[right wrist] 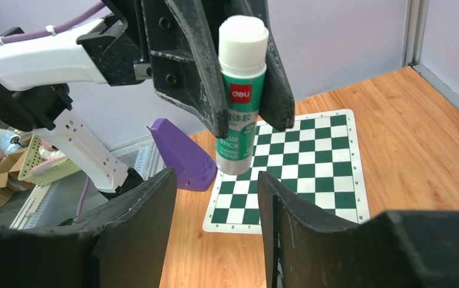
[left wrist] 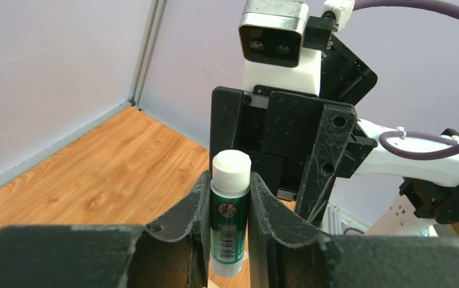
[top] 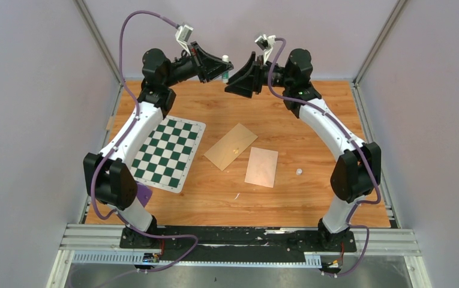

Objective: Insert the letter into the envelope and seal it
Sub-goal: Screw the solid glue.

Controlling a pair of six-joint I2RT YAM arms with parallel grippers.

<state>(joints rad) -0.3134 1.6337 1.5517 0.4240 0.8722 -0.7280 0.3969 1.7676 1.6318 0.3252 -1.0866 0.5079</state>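
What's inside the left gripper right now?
A green-and-white glue stick, clamped in the left gripper, white end up. The fingers hide its sides. The right gripper, facing it, is open.

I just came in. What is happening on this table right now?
The left gripper holds a green glue stick upright in its jaws, up above the far side of the table. The right gripper faces it with jaws open, touching nothing. Two tan rectangles lie flat mid-table, with neither gripper near them.

Tan envelope (top: pixel 231 146) lies flat mid-table (paler rectangle (top: pixel 261 167) just beside it).
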